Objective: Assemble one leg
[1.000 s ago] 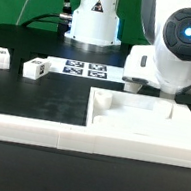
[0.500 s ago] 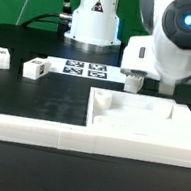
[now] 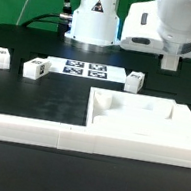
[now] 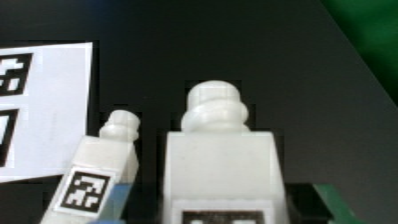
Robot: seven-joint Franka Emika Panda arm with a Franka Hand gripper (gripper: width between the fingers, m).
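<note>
My gripper (image 3: 168, 62) is raised above the far edge of the large white tray part (image 3: 178, 134), at the exterior view's right. In the wrist view it is shut on a white leg (image 4: 217, 160), whose rounded tip points away from the camera and which looks large and close. In the exterior view that leg is mostly hidden by the robot's wrist and hand. A second leg (image 3: 135, 81) with a tag lies on the black table next to the marker board (image 3: 85, 69). It also shows in the wrist view (image 4: 98, 170), smaller and lower.
Two more legs (image 3: 1, 58) (image 3: 34, 68) stand at the exterior view's left. A long white strip (image 3: 26, 130) lies along the front. The robot's base (image 3: 95, 17) stands behind the marker board (image 4: 45, 100).
My gripper has risen from table height at the tray's far edge to well above it. The leg next to the marker board has stayed where it was.
</note>
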